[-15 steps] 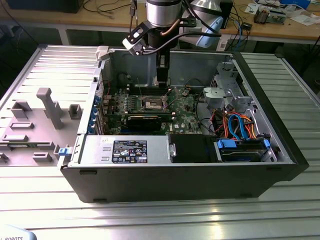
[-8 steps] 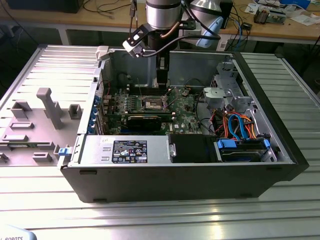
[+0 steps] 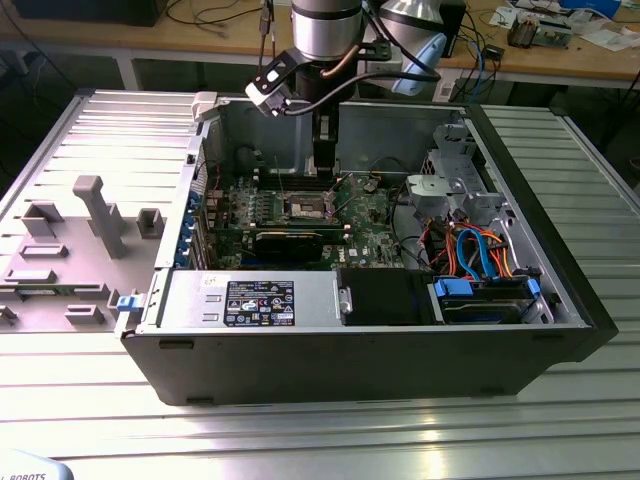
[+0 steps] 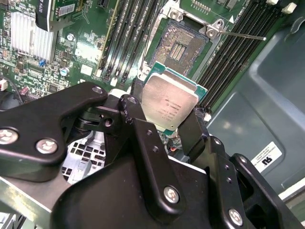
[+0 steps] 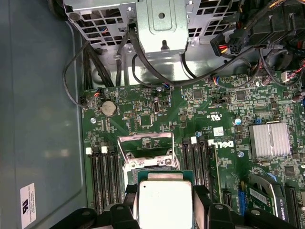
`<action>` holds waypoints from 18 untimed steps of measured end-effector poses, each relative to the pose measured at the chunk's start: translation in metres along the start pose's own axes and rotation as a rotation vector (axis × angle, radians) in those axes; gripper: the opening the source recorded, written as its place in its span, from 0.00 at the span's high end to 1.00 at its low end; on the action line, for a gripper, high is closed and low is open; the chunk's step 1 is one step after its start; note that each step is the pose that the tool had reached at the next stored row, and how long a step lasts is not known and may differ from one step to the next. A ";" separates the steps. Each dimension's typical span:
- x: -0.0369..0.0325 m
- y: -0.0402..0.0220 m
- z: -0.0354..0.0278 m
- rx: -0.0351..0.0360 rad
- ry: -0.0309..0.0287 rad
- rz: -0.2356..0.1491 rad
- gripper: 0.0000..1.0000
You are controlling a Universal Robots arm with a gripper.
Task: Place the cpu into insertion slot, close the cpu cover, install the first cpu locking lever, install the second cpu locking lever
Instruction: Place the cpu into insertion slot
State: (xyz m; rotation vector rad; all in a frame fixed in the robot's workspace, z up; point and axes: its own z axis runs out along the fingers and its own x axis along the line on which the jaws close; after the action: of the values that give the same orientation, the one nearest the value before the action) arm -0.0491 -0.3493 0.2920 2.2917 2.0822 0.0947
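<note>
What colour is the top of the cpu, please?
Dull silver-grey cpu, clearest in the second wrist view.

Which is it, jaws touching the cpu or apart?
Touching. In the second wrist view the gripper's jaws clamp opposite edges of the cpu, near the bare insertion slot.

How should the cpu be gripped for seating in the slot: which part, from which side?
By two opposite edges, from above its metal top, as the gripper holds the cpu now. It is a thin flat square, so only the edges give the fingers purchase, and the underside is free to meet the slot.
</note>
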 end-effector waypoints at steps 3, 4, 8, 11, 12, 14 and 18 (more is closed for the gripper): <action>0.0000 -0.0001 0.0017 -0.0004 0.0001 0.000 0.46; 0.0000 -0.0002 0.0021 -0.0004 0.0001 0.000 0.46; -0.0001 -0.0003 0.0041 -0.0005 0.0000 0.000 0.46; -0.0001 -0.0004 0.0056 -0.0005 0.0001 0.000 0.46; -0.0001 -0.0004 0.0058 -0.0004 -0.0003 0.000 0.46; -0.0001 -0.0005 0.0060 -0.0005 0.0001 0.000 0.46; -0.0001 -0.0005 0.0064 -0.0005 0.0000 0.000 0.46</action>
State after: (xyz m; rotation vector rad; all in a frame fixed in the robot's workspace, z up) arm -0.0491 -0.3493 0.2855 2.2914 2.0820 0.0951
